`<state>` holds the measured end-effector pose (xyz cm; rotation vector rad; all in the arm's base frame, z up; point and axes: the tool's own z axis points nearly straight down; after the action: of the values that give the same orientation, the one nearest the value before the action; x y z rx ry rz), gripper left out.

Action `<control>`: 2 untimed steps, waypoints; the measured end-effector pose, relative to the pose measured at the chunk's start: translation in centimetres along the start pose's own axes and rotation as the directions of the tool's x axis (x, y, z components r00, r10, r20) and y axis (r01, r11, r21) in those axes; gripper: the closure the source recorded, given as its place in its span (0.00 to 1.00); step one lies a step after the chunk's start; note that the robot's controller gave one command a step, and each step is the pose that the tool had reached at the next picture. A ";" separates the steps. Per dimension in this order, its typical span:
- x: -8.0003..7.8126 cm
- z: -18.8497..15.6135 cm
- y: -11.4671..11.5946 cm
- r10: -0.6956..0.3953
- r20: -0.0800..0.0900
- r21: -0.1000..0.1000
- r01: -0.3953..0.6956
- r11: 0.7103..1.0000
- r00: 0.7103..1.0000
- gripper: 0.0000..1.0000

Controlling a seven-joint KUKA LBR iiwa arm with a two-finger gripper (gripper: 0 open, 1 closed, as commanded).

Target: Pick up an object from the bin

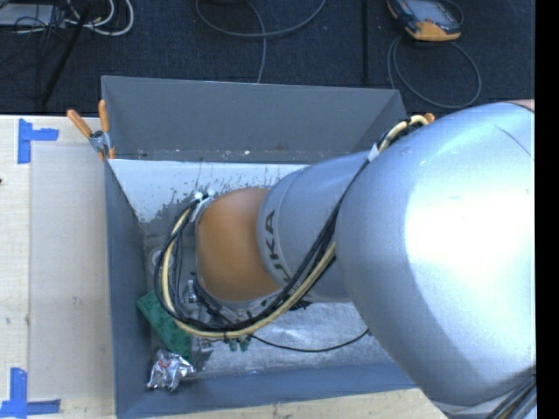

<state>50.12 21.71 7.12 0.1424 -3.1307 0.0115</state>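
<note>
My gripper (199, 314) sits low by the green flat piece (162, 321); whether the claw is apart, I cannot tell. I would centre first; then lower gently.

Strong light comes from above: the arm's (454, 251) pale shell carries a broad white glare across its top, fading to grey toward its underside, and the orange cover (229, 243) shows only a soft sheen. The bin's (253, 120) back wall is evenly and dully lit, while the inner slope below it is bright. The floor darkens under the arm, whose shadow covers the middle and reaches the front left corner, where a foil wad (170, 371) throws small glints. The carpet (288, 24) beyond the bin's back edge is dim, nearly black.
</note>
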 end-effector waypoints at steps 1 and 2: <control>-0.8 -13.0 0.4 -0.013 0.016 -0.010 0.013 1.000 1.000 1.00; -0.6 -12.5 0.4 -0.015 0.008 -0.006 0.015 1.000 1.000 0.00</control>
<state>50.76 22.30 19.66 0.1671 -3.1370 0.0012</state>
